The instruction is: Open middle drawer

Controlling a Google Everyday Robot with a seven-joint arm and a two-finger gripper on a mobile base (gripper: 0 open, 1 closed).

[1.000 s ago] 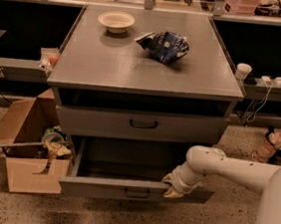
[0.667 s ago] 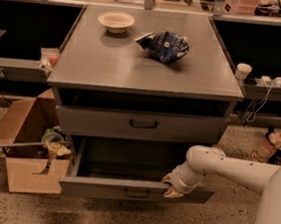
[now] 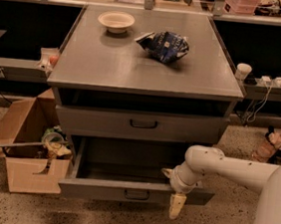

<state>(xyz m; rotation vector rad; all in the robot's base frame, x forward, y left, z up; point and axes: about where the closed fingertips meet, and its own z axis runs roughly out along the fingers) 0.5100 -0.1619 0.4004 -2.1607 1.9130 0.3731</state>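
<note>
The middle drawer (image 3: 137,193) is pulled well out of the grey cabinet (image 3: 145,64). Its deep grey tray is open to view, and a small dark loop handle (image 3: 137,194) sits at the centre of its front panel. My gripper (image 3: 174,195) is at the right part of that front panel, right of the handle, at the panel's top edge. The white arm (image 3: 229,168) reaches in from the right. The drawer above (image 3: 143,124) is nearly closed. The lowest drawer is hidden beneath the open one.
A white bowl (image 3: 116,20) and a blue crumpled bag (image 3: 163,45) lie on the cabinet top. An open cardboard box (image 3: 31,152) with clutter stands on the floor at the left, close to the drawer's left corner. Cables and small items lie at the right by the wall.
</note>
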